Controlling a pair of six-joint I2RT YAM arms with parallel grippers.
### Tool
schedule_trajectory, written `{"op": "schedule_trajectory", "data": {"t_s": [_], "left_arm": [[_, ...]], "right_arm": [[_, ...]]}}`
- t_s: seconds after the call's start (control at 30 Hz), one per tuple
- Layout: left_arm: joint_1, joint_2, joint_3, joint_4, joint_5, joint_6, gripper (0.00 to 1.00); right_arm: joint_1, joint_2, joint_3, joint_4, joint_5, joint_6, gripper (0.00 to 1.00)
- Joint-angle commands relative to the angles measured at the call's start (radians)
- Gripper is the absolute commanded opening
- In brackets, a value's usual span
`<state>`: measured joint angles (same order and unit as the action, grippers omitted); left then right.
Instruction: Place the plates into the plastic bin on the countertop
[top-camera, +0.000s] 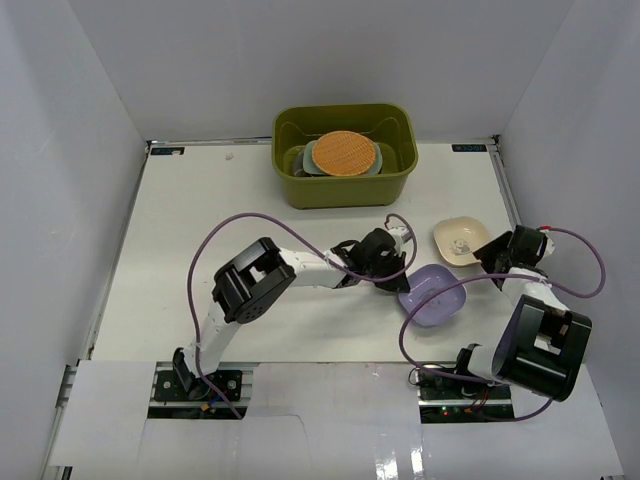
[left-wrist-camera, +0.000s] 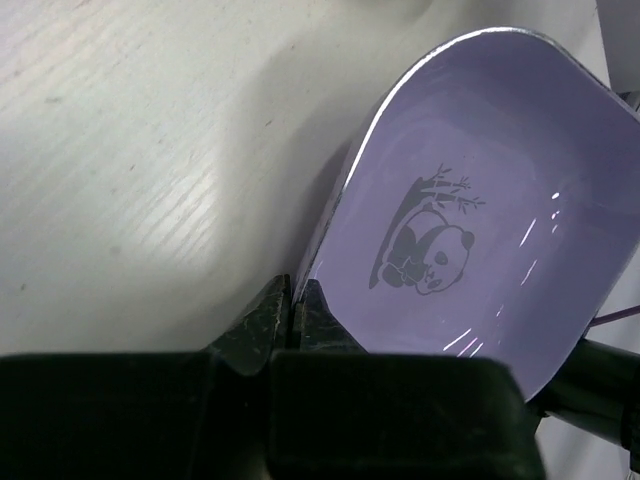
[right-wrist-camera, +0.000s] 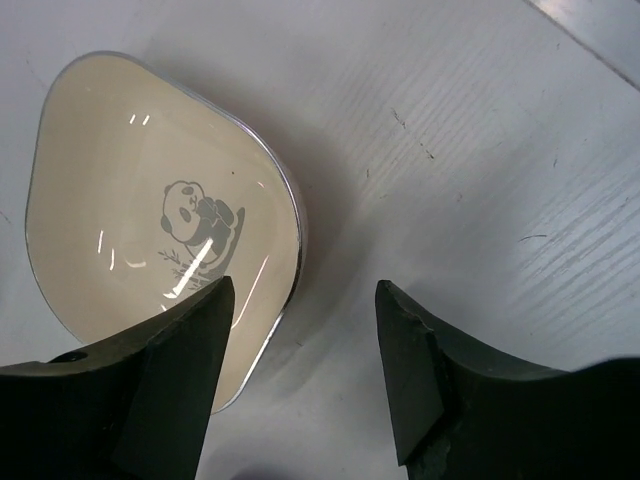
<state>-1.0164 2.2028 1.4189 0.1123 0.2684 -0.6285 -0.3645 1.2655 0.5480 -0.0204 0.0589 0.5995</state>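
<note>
The lavender squarish panda-print plate (left-wrist-camera: 470, 240) sits tilted on the off-white countertop (left-wrist-camera: 120, 150), its rim pinched in my left gripper (left-wrist-camera: 293, 303); just beside it lies the cream squarish plate (right-wrist-camera: 150, 220), my right gripper (right-wrist-camera: 305, 330) open over its edge; the olive-green plastic bin (top-camera: 345, 188) beyond holds an orange round plate (top-camera: 345, 153).

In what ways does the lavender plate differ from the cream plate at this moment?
Colour: the lavender plate is pale purple, the cream plate beige. Grip: the left gripper pinches the lavender plate's rim; the open right gripper only hovers at the cream plate's edge. Both are squarish, carry a panda drawing and lie outside the plastic bin.
</note>
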Motion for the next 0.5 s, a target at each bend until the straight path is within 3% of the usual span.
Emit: {"op": "schedule_trajectory", "data": {"t_s": [0.0,0.2,0.33,0.43,0.47], "left_arm": [[-0.002,-0.119,-0.080,-0.051,-0.063,0.013,0.00],[0.010,-0.328,-0.213,-0.077,-0.164,0.012,0.00],[0.064,-0.452,-0.215,-0.173,-0.222,0.013,0.00],[0.142,-0.544,-0.175,-0.232,-0.247,0.009,0.00],[0.166,-0.563,-0.158,-0.243,-0.247,0.007,0.00]], "right_arm": [[-0.002,0.038,-0.011,0.080,-0.046,0.017,0.63],[-0.001,0.071,-0.022,0.138,-0.111,0.042,0.42],[-0.001,0.071,-0.028,0.160,-0.122,0.051,0.27],[-0.001,0.067,-0.029,0.168,-0.128,0.060,0.09],[-0.001,0.061,-0.030,0.172,-0.131,0.065,0.08]]}}
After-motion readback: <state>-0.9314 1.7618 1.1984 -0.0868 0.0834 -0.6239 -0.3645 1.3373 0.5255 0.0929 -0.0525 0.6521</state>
